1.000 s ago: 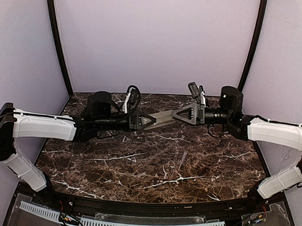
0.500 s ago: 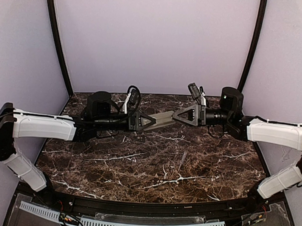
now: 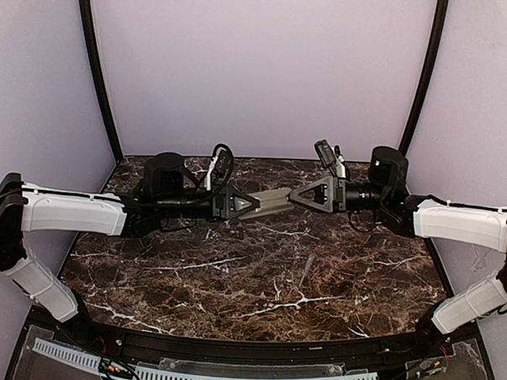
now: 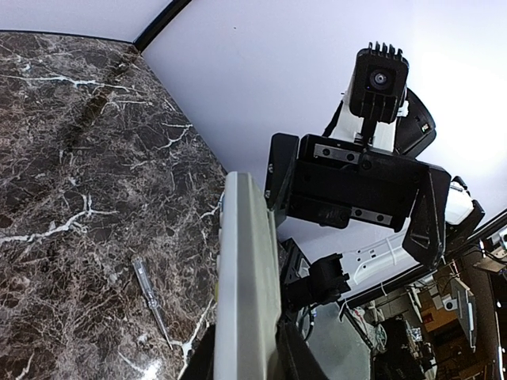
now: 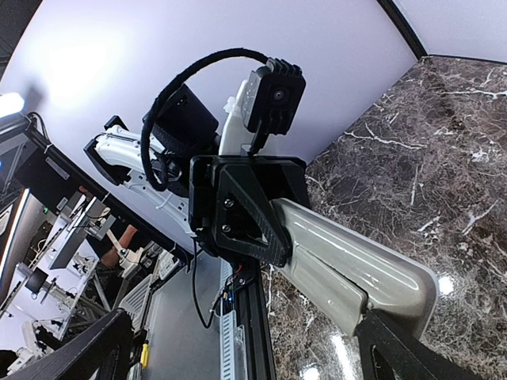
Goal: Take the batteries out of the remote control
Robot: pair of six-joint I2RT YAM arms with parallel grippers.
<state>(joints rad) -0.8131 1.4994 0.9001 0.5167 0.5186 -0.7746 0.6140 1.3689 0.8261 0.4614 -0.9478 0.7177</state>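
The remote control (image 3: pixel 266 201) is held in the air over the back of the table, its plain grey back with the cover seam showing in the right wrist view (image 5: pixel 356 261). My left gripper (image 3: pixel 236 202) is shut on its left end; the left wrist view shows it edge-on (image 4: pixel 247 277) between my fingers. My right gripper (image 3: pixel 308 192) is open at the remote's right end, its jaws set wide apart, with one finger (image 5: pixel 404 352) close by the remote's tip. The batteries are hidden.
A thin clear pen-like tool (image 3: pixel 307 268) lies on the dark marble table (image 3: pixel 191 271) right of centre; it also shows in the left wrist view (image 4: pixel 150 301). Pale walls close the back and sides.
Almost nothing. The right gripper has shifted slightly at the remote's right end; the left gripper still holds the remote in the same place.
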